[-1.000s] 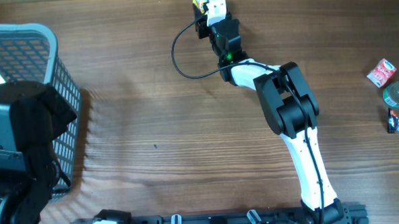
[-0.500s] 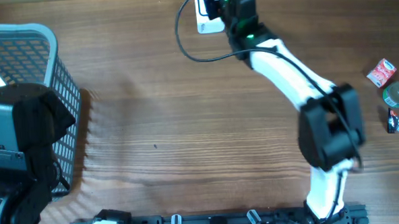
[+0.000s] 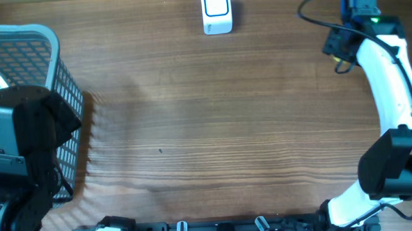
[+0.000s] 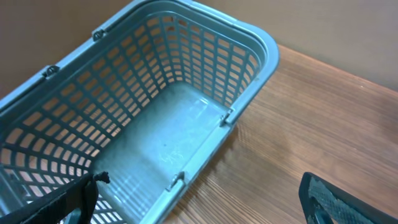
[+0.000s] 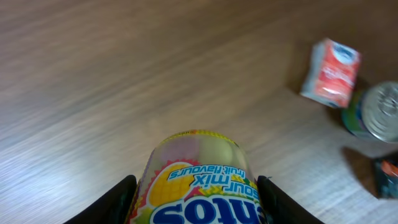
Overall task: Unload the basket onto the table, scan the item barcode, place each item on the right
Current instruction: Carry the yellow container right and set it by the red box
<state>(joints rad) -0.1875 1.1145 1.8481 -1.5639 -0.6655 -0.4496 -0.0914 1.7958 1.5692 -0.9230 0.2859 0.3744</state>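
Swinging away from the scanner (image 3: 217, 12) at twelve o'clock toward two o'clock, the right gripper (image 5: 196, 199) stays clamped on the Mentos tub (image 5: 198, 163), suggesting the scan is done.

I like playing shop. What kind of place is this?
Probably a practice shop checkout on a wooden table: there is a shopping basket, a small white scanner and a tub of sweets.

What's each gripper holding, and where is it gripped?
Right gripper holds the Mentos tub by its sides, between both fingers; left gripper holds nothing.
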